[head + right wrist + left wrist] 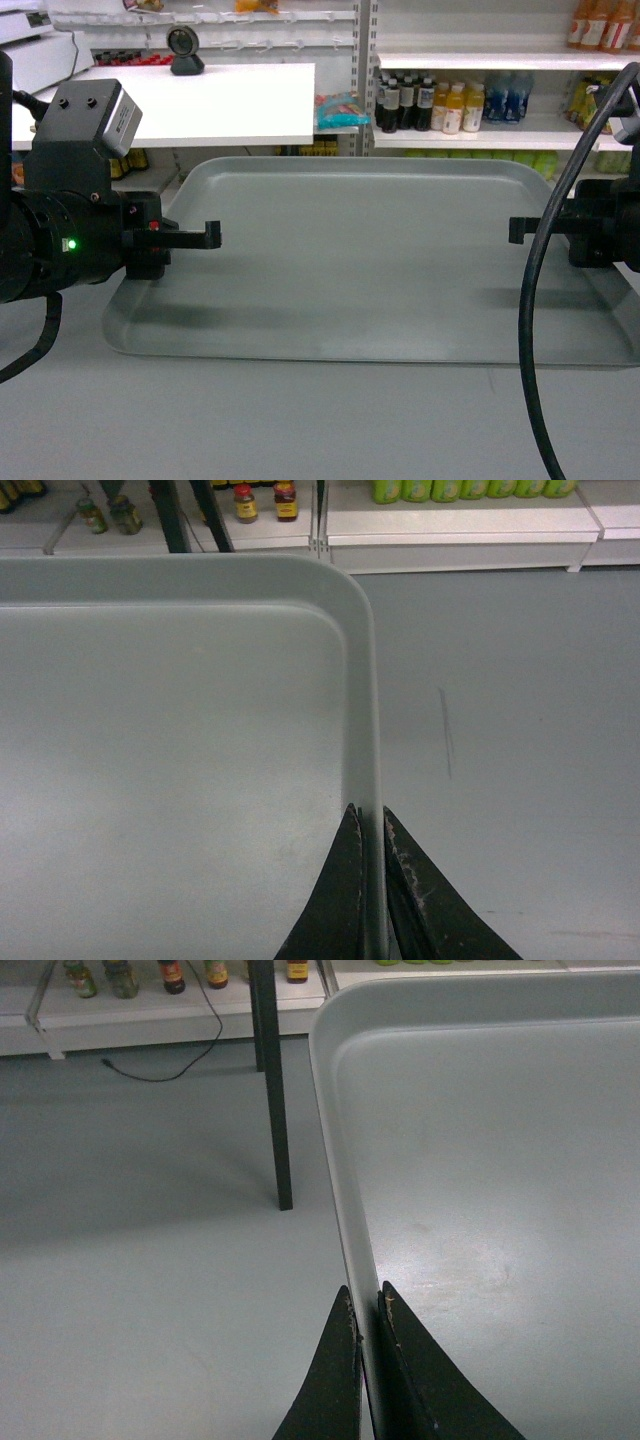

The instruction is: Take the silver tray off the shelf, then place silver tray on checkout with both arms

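The silver tray (370,260) hangs level in front of me above the grey floor, held at both short ends. My left gripper (208,236) is shut on the tray's left rim; in the left wrist view its fingers pinch the rim (364,1298). On the right rim my right gripper (516,229) is shut too, and in the right wrist view it clamps the rim (369,818). The white checkout (230,105) stands behind the tray at the back left, apart from it. White shelf boards (480,140) with bottles run along the back right.
A black round device (186,52) sits on the checkout's far side. A black leg (272,1090) stands on the floor left of the tray, with a thin cable (170,1068) beyond it. A thick black cable (535,330) crosses the right foreground.
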